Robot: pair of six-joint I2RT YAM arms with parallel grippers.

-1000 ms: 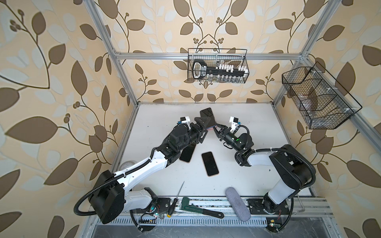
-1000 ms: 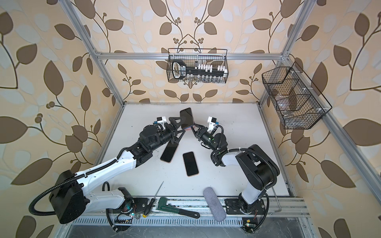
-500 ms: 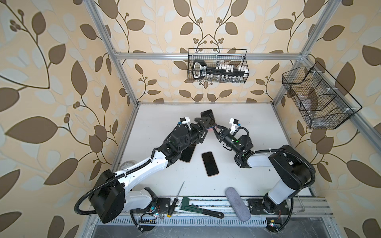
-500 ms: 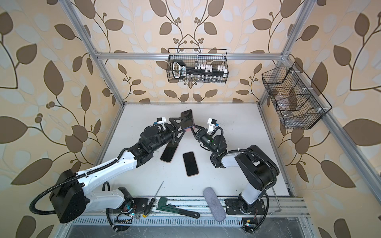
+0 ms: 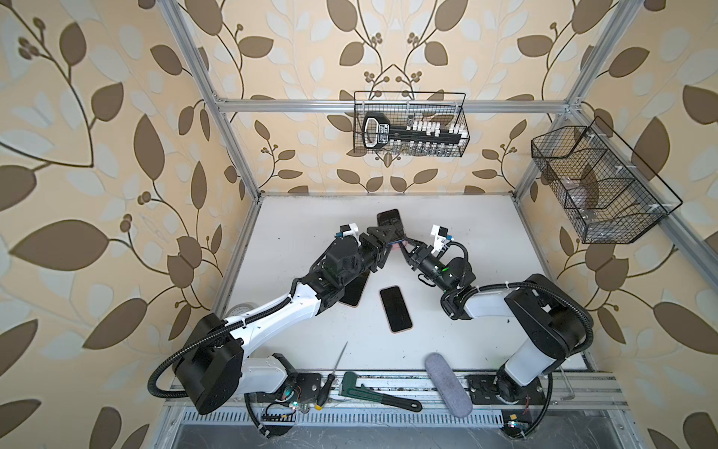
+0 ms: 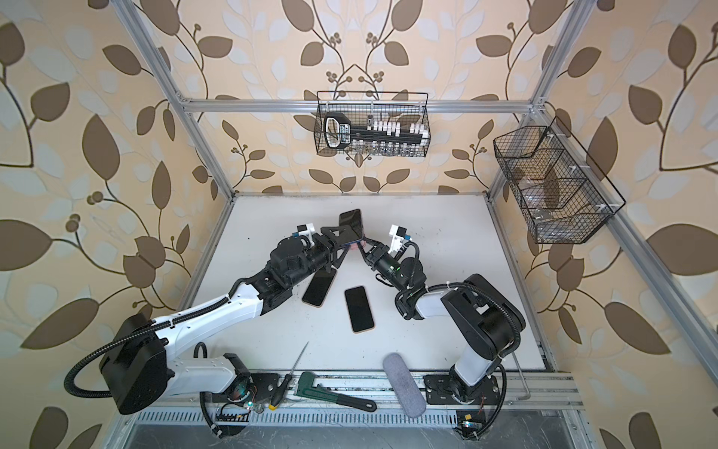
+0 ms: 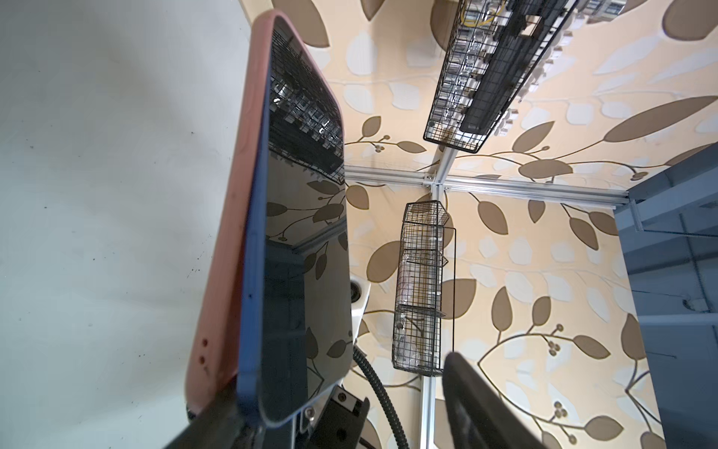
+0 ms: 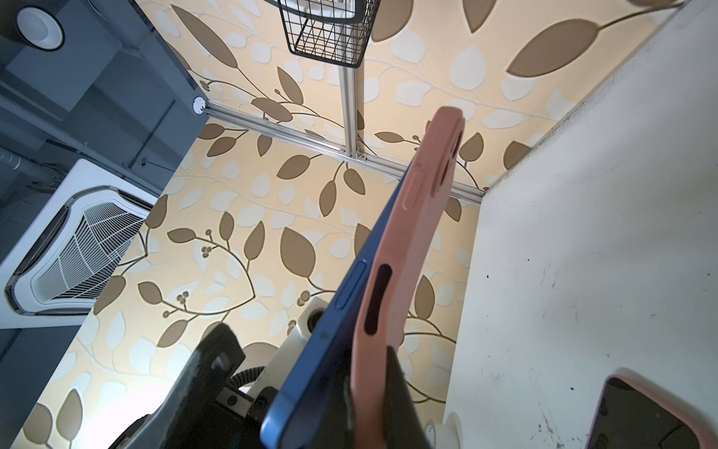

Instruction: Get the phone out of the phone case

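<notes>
A blue phone in a pink phone case is held upright above the back middle of the table in both top views. The phone's lower end is peeled away from the phone case. My right gripper is shut on the case's lower end, with one finger between phone and case. My left gripper is open around the same lower end. One finger lies behind the case. The other finger stands clear of the screen.
Two more cased phones lie on the white table: one in the middle, one partly under the left arm. A screwdriver, green wrench and grey pouch lie along the front edge. Wire baskets hang at the back and right.
My left gripper's jaws have narrowed around the lower end of the phone and case. The right gripper has kept its hold, and the phone has hardly moved.
</notes>
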